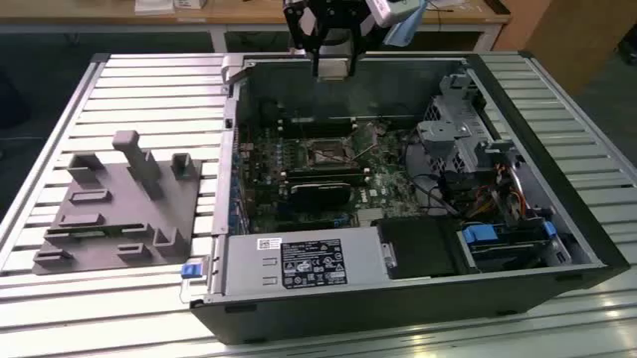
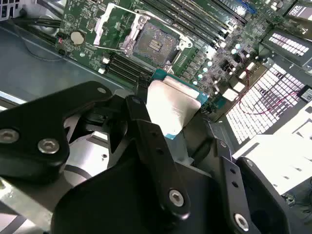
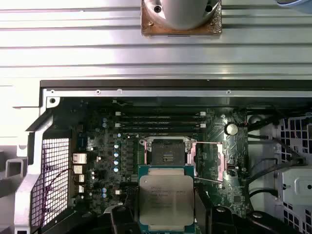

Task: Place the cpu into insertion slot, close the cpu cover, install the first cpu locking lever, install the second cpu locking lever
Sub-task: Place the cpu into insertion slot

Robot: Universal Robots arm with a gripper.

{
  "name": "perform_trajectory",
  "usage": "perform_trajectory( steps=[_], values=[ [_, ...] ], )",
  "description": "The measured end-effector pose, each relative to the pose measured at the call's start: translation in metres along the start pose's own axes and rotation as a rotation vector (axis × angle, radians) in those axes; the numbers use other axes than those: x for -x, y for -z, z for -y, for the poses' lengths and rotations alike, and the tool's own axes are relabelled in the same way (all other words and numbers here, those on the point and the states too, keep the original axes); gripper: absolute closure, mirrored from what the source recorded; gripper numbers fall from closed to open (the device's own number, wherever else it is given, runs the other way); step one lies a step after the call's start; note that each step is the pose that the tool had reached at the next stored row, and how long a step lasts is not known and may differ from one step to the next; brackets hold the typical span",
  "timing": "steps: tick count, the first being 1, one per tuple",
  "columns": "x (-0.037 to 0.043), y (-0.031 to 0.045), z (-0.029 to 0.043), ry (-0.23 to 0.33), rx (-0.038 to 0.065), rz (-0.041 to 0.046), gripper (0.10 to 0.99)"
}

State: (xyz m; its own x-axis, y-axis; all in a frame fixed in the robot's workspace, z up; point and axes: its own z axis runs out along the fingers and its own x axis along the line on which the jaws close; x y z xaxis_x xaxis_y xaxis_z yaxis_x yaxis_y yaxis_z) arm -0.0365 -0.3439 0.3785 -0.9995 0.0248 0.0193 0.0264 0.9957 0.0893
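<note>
My gripper [image 1: 332,68] hangs above the far wall of the open computer case [image 1: 587,246], shut on the cpu [image 3: 165,200], a flat square chip with a pale metal face and a teal edge. Black fingers [image 2: 146,131] clamp two opposite edges of the cpu [image 2: 173,109]. The insertion slot [image 3: 166,155] lies bare on the green motherboard, just beyond the held chip and well below it. The cpu cover [image 3: 208,158] stands swung open beside the insertion slot [image 2: 153,44]. A thin locking lever [image 3: 210,181] sticks out loose by the cover [image 2: 113,25]. The slot [image 1: 327,153] sits mid-board.
Long memory slots [image 3: 161,122] run beside the socket. A black graphics card [image 1: 318,190] lies across the board nearer the power supply [image 1: 298,261]. A drive cage [image 1: 458,130] and cables fill the exterior view's right. A grey fixture plate [image 1: 119,201] rests on the slatted table [image 1: 149,82].
</note>
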Motion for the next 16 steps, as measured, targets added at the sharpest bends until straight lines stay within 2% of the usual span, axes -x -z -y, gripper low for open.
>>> perform_trajectory(
  steps=[7, 8, 9, 16],
  values=[
    [0.0000, -0.0009, 0.0001, 0.000, 0.000, 0.0000, 0.545],
    [0.0001, -0.0031, 0.0003, 0.000, 0.000, 0.0000, 0.545],
    [0.0001, -0.0056, 0.0005, 0.000, -0.003, 0.0001, 0.545],
    [0.0002, -0.0071, 0.0006, 0.000, -0.006, 0.0001, 0.545]
  ],
)
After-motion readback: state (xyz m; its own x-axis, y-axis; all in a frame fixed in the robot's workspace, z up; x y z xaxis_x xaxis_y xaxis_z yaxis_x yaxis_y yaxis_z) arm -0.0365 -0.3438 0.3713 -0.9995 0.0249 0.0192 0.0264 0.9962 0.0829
